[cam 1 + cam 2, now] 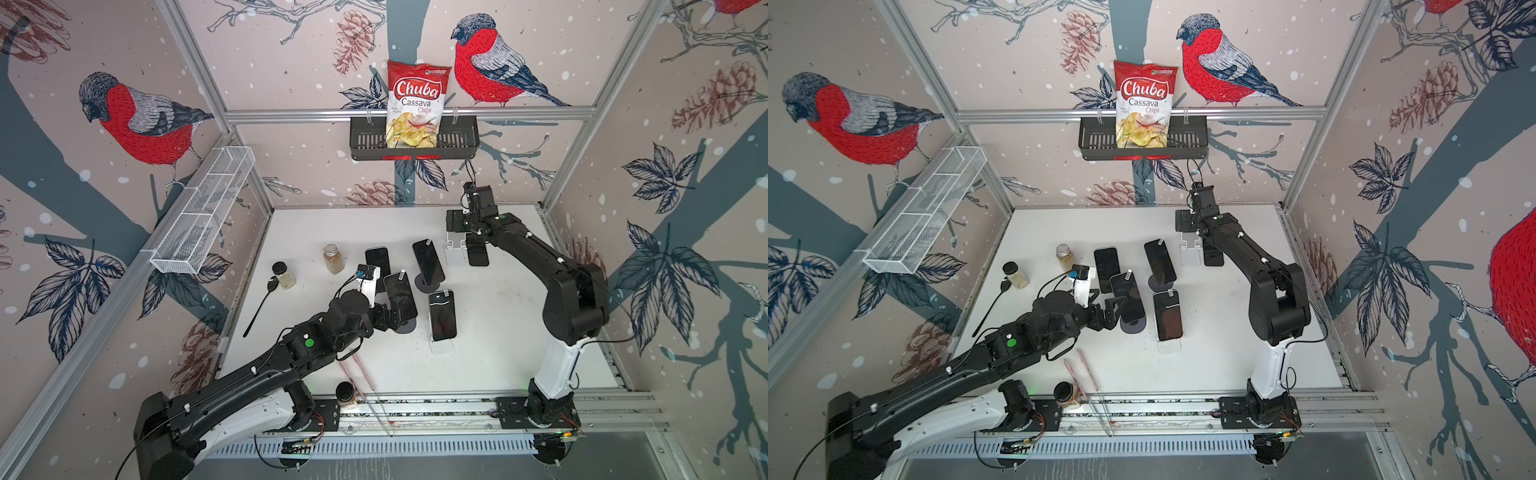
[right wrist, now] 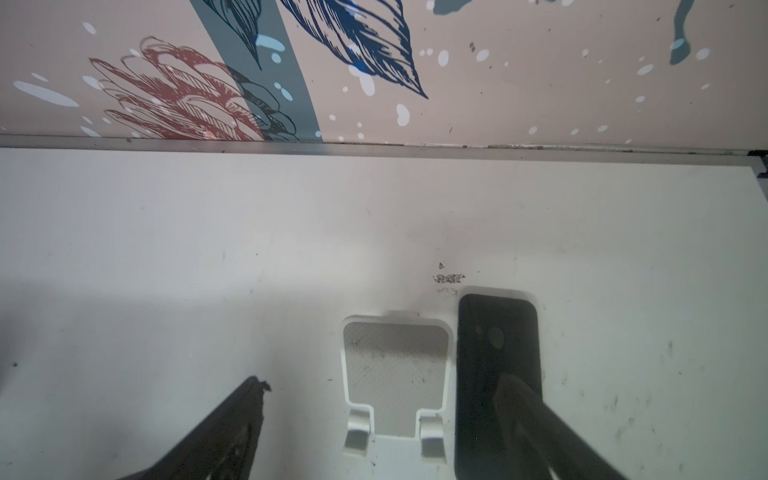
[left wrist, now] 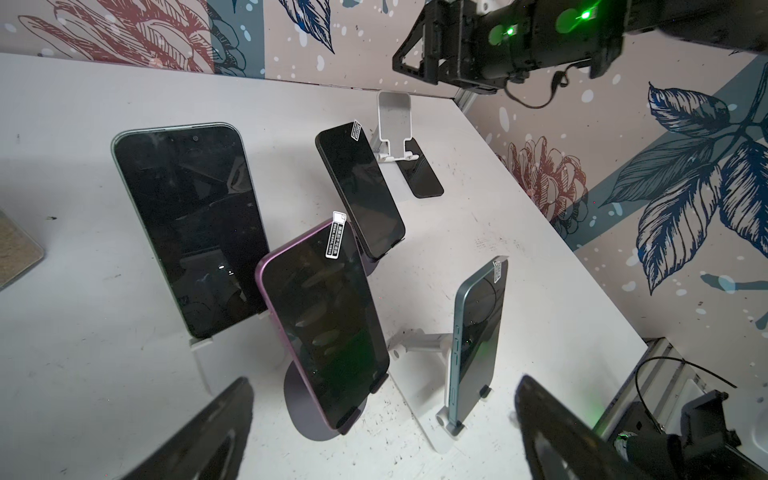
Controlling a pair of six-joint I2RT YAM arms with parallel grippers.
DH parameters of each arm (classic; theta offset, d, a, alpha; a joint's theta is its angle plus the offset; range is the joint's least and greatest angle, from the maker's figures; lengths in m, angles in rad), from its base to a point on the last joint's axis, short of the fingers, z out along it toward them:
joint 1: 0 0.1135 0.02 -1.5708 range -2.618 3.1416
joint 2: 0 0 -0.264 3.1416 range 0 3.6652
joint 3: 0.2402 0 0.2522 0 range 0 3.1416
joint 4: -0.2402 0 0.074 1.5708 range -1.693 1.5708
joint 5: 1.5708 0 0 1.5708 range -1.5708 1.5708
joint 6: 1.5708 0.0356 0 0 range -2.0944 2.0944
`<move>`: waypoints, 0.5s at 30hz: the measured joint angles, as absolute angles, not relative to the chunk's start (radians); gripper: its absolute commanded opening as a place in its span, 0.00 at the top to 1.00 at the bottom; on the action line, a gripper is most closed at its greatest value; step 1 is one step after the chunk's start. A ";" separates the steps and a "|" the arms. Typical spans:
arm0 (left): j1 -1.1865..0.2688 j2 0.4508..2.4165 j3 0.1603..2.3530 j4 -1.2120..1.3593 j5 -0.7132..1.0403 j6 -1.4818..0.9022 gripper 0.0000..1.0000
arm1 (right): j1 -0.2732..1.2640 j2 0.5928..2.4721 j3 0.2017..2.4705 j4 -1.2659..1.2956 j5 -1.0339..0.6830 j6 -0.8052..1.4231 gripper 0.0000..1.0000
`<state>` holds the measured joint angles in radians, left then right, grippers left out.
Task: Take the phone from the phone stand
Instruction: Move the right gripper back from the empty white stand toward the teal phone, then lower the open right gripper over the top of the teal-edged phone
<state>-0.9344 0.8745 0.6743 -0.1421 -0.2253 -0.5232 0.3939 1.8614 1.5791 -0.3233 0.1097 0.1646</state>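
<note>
Right wrist view: an empty white stand (image 2: 395,365) is framed by the right gripper (image 2: 382,384), fingers spread. Just beside that stand the black phone (image 2: 496,353) is laid flat on the table (image 2: 166,249). The left gripper (image 3: 384,382) is spread before propped phones (image 3: 324,324).

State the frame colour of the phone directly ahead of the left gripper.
Purple. The phone shows best in the left wrist view.
</note>
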 measured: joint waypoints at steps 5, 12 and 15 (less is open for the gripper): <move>-0.934 0.899 0.701 -0.191 -0.247 -0.524 0.03 | 0.432 1.735 1.493 -0.331 0.124 0.186 0.09; -0.934 0.948 0.742 -0.266 -0.238 -0.550 0.03 | 0.492 1.535 1.315 -0.350 0.128 0.220 0.08; -0.934 0.964 0.750 -0.300 -0.235 -0.572 0.03 | 0.519 1.440 1.240 -0.361 0.128 0.242 0.07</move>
<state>-0.9344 0.9642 0.7502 -0.3004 -0.2352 -0.5716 0.5190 1.4403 1.2400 -0.3607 0.1280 0.2424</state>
